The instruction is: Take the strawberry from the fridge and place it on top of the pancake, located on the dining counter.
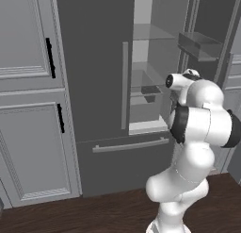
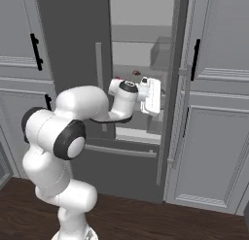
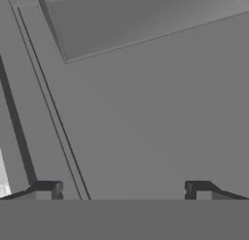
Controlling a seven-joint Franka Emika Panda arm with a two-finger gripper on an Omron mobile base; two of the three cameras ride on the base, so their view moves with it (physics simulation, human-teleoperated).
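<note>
The fridge (image 1: 94,62) looks matt dark grey, its shelves (image 1: 153,38) glassy, the floor (image 1: 94,213) dark wood.

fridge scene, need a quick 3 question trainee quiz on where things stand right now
1. True or false: the right door of the tall dark grey double-door fridge stands open.
2. The white arm's two-finger gripper has its jaws: A) wide apart, holding nothing B) shut on fruit C) clamped on a handle.
3. In the right base view, where is the tiny red strawberry?

Key: 1 true. 2 A. 3 On a pale grey shelf inside the fridge, just above and behind the robot's hand.
</note>
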